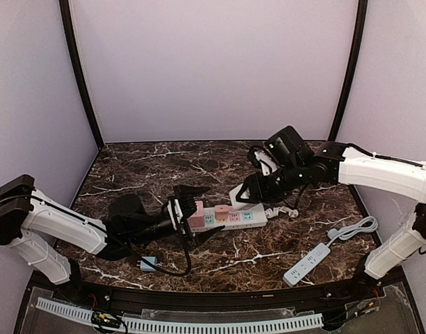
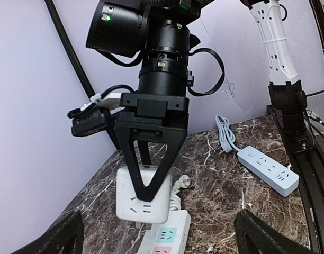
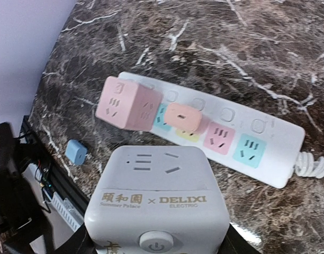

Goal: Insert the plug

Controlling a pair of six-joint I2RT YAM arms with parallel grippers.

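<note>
White cube plug (image 3: pixel 156 196) gripped by right hand (image 2: pixel 146 194) over a strip (image 1: pixel 244 217) laid left-to-right; left hand (image 1: pixel 197 214) is spread open.

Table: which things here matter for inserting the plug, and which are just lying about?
Part of the job: white cube adapter (gripped), colourful power strip.
Lying about: plain white power strip, small blue adapter, pink cube and peach plug already on the strip.
</note>
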